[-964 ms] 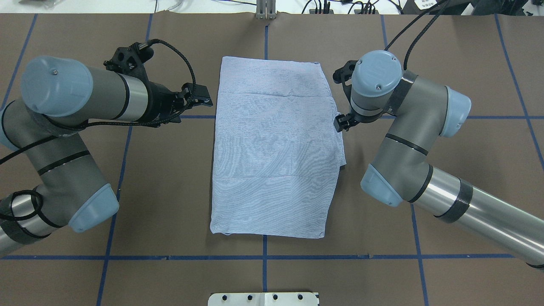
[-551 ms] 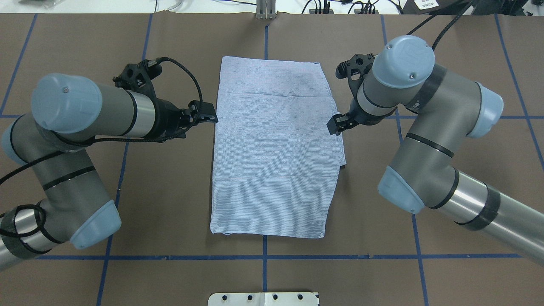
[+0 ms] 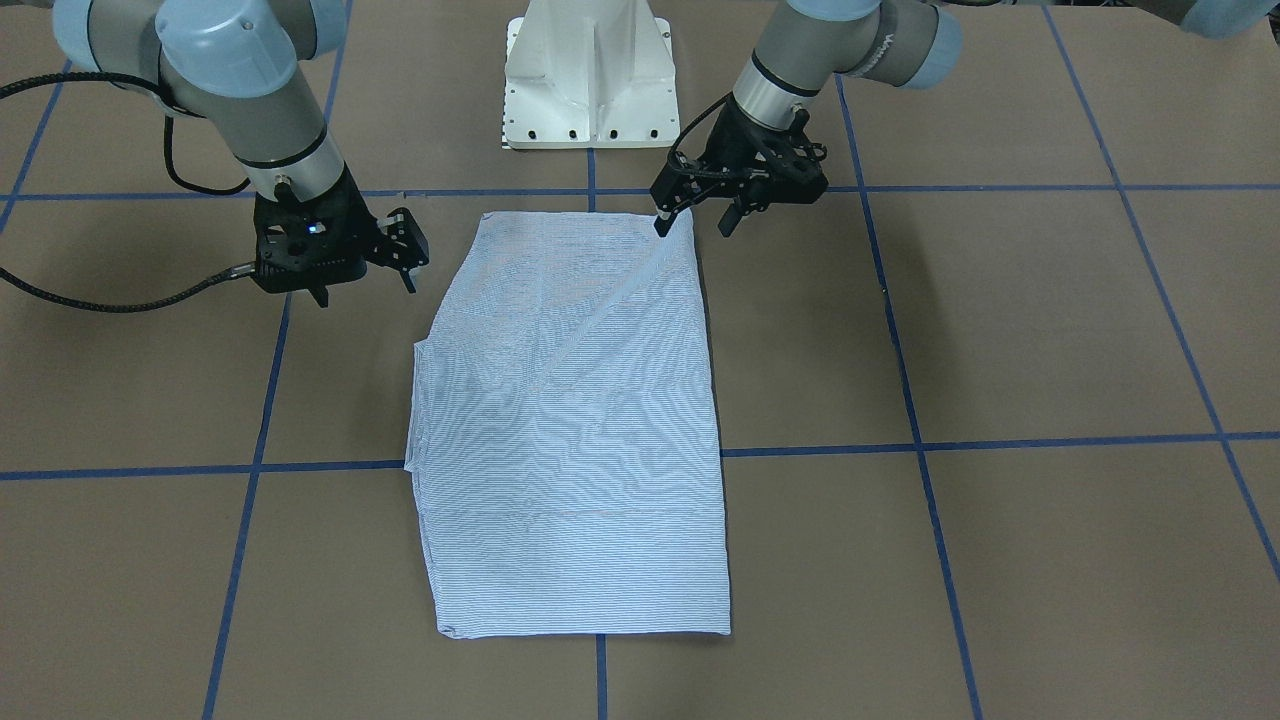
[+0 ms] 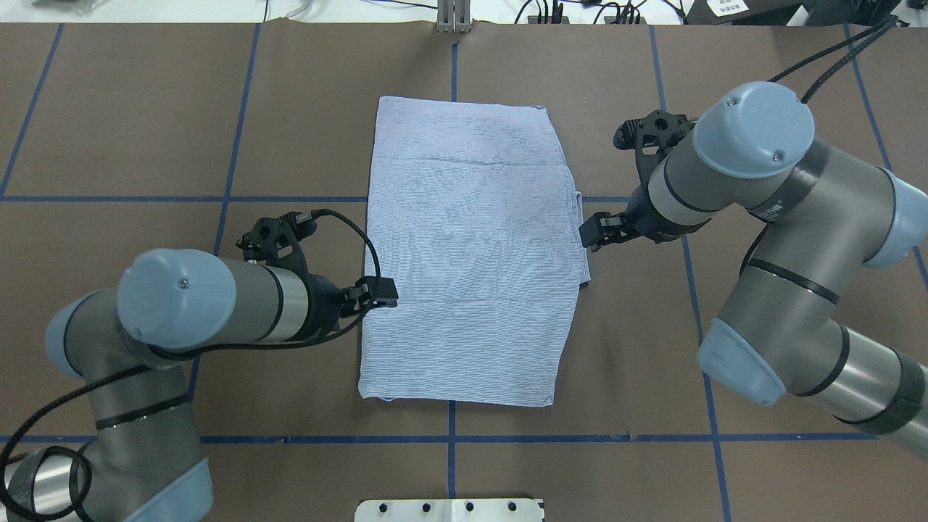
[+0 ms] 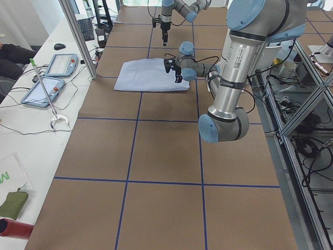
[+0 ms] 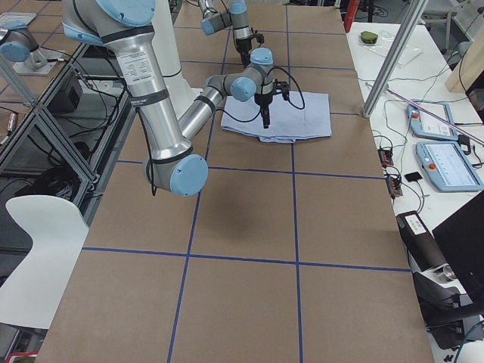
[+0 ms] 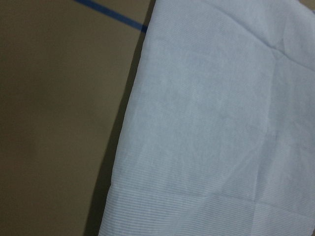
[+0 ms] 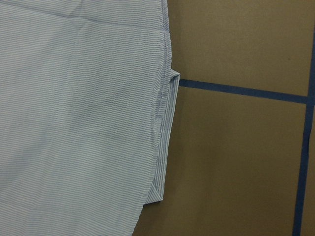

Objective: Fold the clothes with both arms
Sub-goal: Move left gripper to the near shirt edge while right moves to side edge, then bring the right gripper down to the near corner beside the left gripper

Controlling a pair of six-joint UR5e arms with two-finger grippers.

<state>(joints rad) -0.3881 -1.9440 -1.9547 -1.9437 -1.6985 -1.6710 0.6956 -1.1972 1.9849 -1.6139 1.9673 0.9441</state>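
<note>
The clothes are one light-blue striped shirt [image 4: 467,254] folded into a tall rectangle, flat on the brown table [image 4: 652,377]. My left gripper [image 4: 380,293] hovers at the shirt's left edge, toward its near end, open and holding nothing. In the front-facing view, the left gripper [image 3: 692,222] has its spread fingers above the shirt [image 3: 570,430]. My right gripper [image 4: 591,233] is just off the right edge by a small folded tab, and the front-facing view shows the right gripper [image 3: 365,288] open and empty. Both wrist views show only the shirt's edge [image 7: 221,123] [image 8: 74,123] and table, no fingers.
Blue tape lines [image 4: 449,438] grid the table. The white pedestal base [image 3: 588,80] stands at the robot's side behind the shirt. A side bench with tablets [image 5: 54,73] and cables runs along the far edge, beside an aluminium post [image 5: 78,36].
My left gripper has slid along the shirt's left edge toward the robot's side. My right gripper has pulled off the right edge, outward and slightly nearer. The shirt has not moved.
</note>
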